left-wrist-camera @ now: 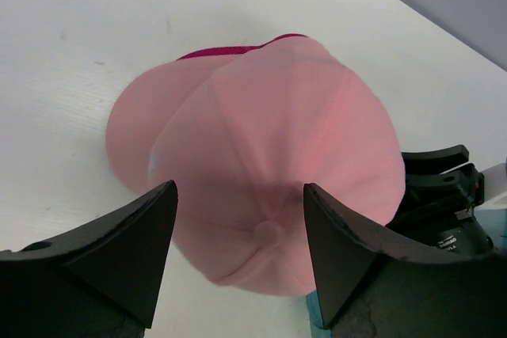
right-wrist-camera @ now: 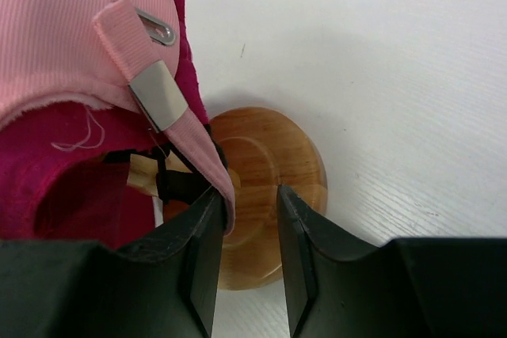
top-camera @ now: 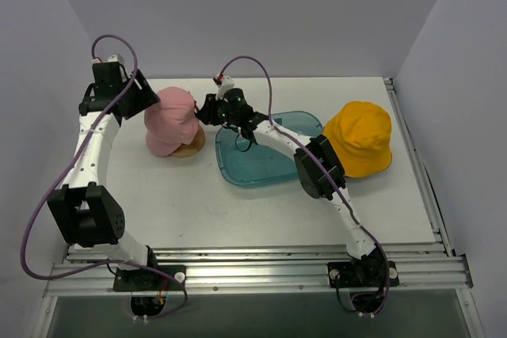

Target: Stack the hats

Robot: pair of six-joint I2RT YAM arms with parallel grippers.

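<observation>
A teal tray (top-camera: 265, 162) lies on the bench (top-camera: 238, 215), between the wooden stand and the yellow-orange hat (top-camera: 360, 136). That hat sits by itself on the right side of the bench, well apart from the others. My right arm reaches across the tray, so part of the tray is hidden under it.

The pale pink hat (top-camera: 170, 116) sits on top of the stand at the left rear of the bench. The magenta hat (right-wrist-camera: 71, 184) is beneath it and shows only as a dark red rim and lining under the pink cloth. Of the stand I can see just part of the post under the hat and the round disc base (right-wrist-camera: 273, 164), which pokes out on the side nearest the tray.

My left claw (left-wrist-camera: 239, 191) is spread wide above the crown of the pink hat and holds nothing. The hat fills the gap between the two fingers. I cannot tell whether the fingers brush the cloth.

My right claw (right-wrist-camera: 248, 194) is at the opposite side of the same hat, low by the brim, with only a narrow gap between its fingers. The hat's back strap (right-wrist-camera: 202, 152), with its metal buckle (right-wrist-camera: 158, 94), hangs down to the inner edge of one finger and appears to touch it. The gap itself shows only the wooden base below, and nothing is pinched.
</observation>
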